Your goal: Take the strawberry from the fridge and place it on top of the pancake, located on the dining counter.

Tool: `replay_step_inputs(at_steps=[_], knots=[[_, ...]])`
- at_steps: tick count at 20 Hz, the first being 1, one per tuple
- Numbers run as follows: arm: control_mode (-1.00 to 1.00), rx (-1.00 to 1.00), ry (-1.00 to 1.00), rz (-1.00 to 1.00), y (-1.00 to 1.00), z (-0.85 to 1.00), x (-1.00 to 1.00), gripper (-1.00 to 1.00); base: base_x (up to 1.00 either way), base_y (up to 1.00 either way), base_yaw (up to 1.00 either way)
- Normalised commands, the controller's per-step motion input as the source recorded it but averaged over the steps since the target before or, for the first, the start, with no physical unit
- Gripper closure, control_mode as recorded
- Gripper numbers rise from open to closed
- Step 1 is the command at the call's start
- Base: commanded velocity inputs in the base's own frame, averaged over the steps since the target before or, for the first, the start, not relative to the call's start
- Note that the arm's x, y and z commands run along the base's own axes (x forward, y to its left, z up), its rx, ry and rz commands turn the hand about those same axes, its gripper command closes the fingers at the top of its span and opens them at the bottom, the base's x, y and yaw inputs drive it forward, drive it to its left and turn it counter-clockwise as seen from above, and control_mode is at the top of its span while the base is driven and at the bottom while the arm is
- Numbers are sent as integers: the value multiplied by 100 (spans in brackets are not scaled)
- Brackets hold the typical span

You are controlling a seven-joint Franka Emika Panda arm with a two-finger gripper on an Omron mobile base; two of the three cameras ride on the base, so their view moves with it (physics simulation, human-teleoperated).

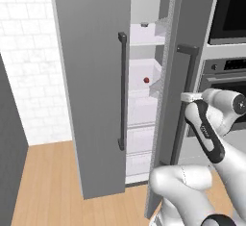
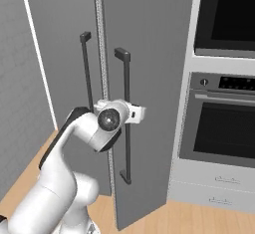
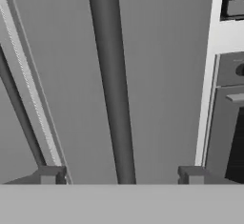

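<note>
your claw (image 3: pixel 119 179) stands wide open with nothing in it, its two fingertips (image 3: pixel 50 175) set either side of the right door handle (image 3: pixel 112 85) of the fridge (image 1: pixel 91 100), apparently not clamped on it. only the right door stands ajar, the left door (image 1: pixel 91 76) is shut. the strawberry (image 1: pixel 146 80) sits on a white shelf (image 1: pixel 141 91) deep inside, seen through the narrow gap between the doors.

the risk from here, as i judge it, is that gap. it looks too tight for the wrist and forearm, so reaching in now could knock the right door (image 2: pixel 149 88) or catch on a door bin. the berry is tiny and round, so a nudge could roll it back along the shelf. backing away carelessly could also snag a fingertip on the bar.

the wall oven (image 2: pixel 224 113) beside the fridge has a lit panel, but nothing on it is legible, and no brand shows anywhere.
</note>
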Motion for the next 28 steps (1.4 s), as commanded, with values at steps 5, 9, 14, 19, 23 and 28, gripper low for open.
replay_step_inputs(at_steps=[5, 9, 14, 19, 23, 28], knots=[[-100, -1, 0, -4, 13, 97, -51, -100, 0, 0, 0], [-100, -5, 5, -15, 61, 73, -14, -100, 0, 0, 0], [-100, -23, 17, -23, 100, 19, 6, -100, 0, 0, 0], [-100, -30, 17, -20, 100, 0, 27, -100, 0, 0, 0], [-100, -23, 14, -20, 89, 0, 28, -100, 0, 0, 0], [-100, -17, 20, -17, 42, 0, 66, -100, 0, 0, 0]])
